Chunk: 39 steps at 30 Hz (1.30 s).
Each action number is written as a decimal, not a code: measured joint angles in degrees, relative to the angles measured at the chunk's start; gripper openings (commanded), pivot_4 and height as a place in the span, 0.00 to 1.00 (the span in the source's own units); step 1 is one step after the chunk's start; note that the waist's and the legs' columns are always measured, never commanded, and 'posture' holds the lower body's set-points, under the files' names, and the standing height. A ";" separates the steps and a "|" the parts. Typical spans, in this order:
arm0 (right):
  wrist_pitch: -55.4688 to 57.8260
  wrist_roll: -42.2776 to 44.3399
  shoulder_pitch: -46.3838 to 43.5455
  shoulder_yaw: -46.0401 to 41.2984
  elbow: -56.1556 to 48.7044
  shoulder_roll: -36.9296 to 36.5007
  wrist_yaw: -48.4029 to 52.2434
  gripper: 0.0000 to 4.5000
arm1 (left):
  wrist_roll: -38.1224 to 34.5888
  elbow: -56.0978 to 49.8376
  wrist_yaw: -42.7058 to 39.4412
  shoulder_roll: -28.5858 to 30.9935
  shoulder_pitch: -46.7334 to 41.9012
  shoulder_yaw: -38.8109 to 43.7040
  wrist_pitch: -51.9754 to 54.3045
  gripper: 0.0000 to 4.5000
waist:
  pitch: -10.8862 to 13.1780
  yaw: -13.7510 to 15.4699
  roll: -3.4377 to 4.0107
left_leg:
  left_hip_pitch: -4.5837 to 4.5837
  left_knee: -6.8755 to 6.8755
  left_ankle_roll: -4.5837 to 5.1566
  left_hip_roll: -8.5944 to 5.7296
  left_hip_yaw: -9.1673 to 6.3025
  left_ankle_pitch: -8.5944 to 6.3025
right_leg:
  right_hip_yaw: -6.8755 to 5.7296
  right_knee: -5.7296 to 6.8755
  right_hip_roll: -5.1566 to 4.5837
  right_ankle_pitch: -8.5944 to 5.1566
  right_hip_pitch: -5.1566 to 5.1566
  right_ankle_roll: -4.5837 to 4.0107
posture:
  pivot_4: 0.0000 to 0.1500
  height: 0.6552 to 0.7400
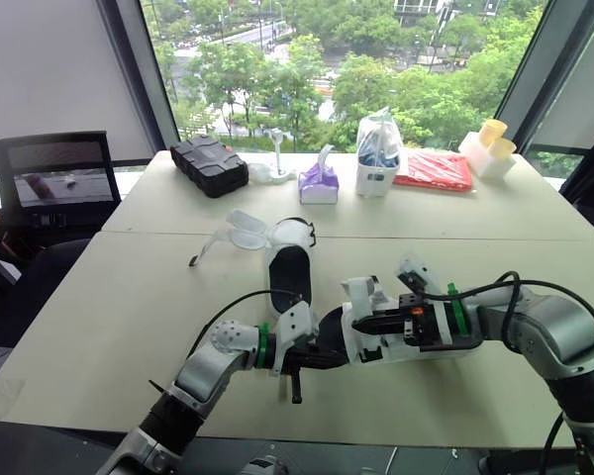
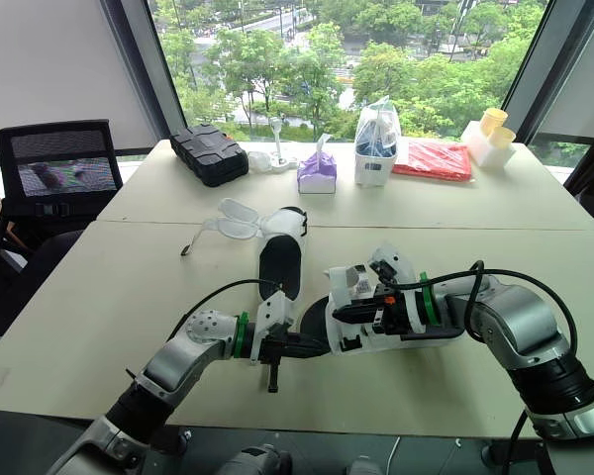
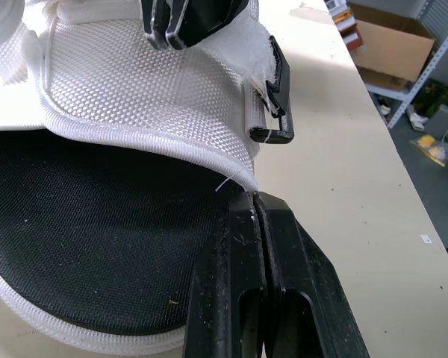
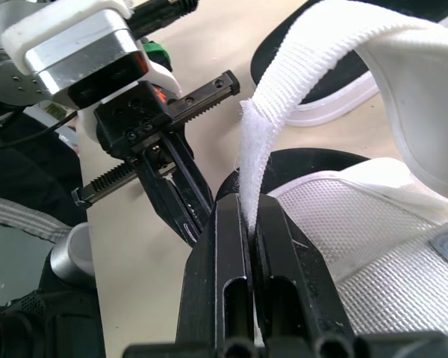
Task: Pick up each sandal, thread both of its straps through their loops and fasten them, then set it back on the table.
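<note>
At the beige counter: white mesh sandal.
Left end effector clamps its upper's edge; right end effector clamps its white strap.

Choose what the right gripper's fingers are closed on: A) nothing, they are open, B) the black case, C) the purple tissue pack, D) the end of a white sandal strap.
D: in the right wrist view the right gripper pinches the free end of the white strap, which arcs up from the sandal.
</note>
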 measured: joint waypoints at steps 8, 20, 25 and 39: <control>-0.74 -0.57 -0.23 -0.24 -2.70 0.00 0.16 0.01 | -0.01 0.00 -0.02 -0.03 0.00 -0.02 0.00 0.00 | 0.00 0.03 0.00 | 0.00 -0.02 0.00 0.00 0.00 0.00 | 0.00 -0.02 0.00 0.00 0.00 0.00 | 1.00 1.00; 0.71 1.27 2.56 0.06 -6.70 -0.01 1.66 0.01 | -0.02 -0.04 0.04 -0.08 0.03 -0.01 0.10 0.00 | 0.01 0.05 -0.01 | 0.00 -0.02 0.00 0.00 0.00 0.00 | 0.00 -0.02 -0.01 -0.01 0.00 -0.01 | 1.00 1.00; 3.29 3.66 1.04 -1.20 -6.64 -0.02 1.63 0.01 | -0.02 -0.09 0.04 -0.07 0.04 -0.01 0.13 0.00 | 0.01 0.07 -0.01 | 0.00 -0.03 0.00 0.00 0.00 0.00 | 0.00 -0.03 -0.01 -0.01 0.00 -0.01 | 1.00 1.00; -0.49 0.53 1.86 -0.35 -4.91 -0.04 1.81 0.01 | -0.02 -0.55 0.32 -0.08 0.44 0.02 0.23 0.00 | 0.01 0.04 -0.02 | -0.01 -0.05 0.00 0.00 0.00 0.00 | 0.00 -0.06 -0.02 -0.01 -0.01 0.00 | 1.00 1.00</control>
